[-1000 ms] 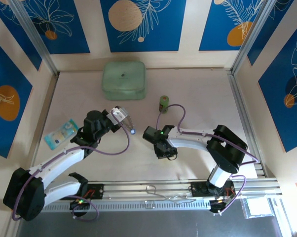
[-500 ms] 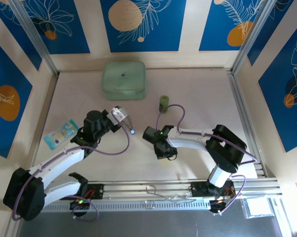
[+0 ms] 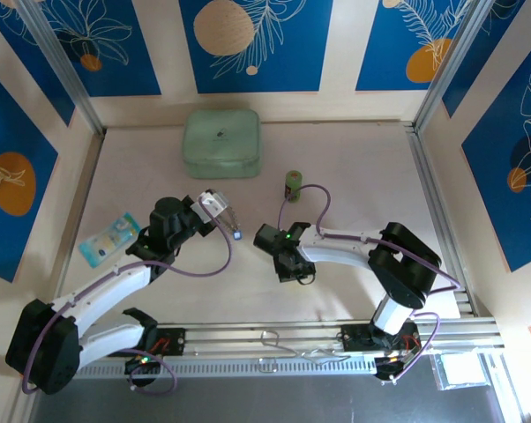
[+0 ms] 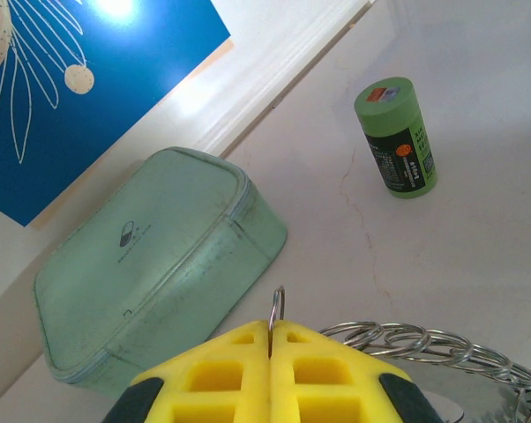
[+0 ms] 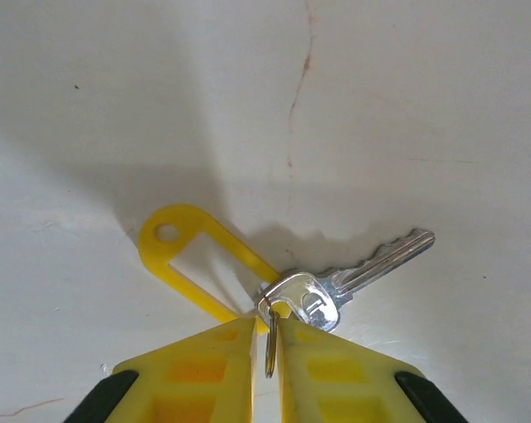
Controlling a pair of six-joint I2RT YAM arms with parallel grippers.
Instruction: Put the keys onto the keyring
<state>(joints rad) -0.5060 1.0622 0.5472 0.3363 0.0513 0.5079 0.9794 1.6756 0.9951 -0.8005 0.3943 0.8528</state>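
Observation:
A silver key (image 5: 362,269) with a yellow plastic tag (image 5: 195,256) lies flat on the white table. Its small split ring (image 5: 269,352) stands on edge between the yellow fingers of my right gripper (image 5: 265,322). The jaws are close round the ring with a thin gap left, so they are open. In the top view that gripper (image 3: 298,274) points down at the table's middle. My left gripper (image 4: 272,324) is shut on a wire loop of the keyring (image 4: 424,339), whose coiled silvery hoop trails to the right. From above, the keyring (image 3: 231,221) hangs off the left gripper (image 3: 214,204).
A mint-green square box (image 3: 221,143) sits at the back of the table, seen close in the left wrist view (image 4: 151,264). A small green cylinder (image 3: 293,184) stands upright right of it. A blue and white packet (image 3: 109,238) lies at the left edge.
My right gripper has edged slightly left over the key. The left arm and the keyring have stayed put.

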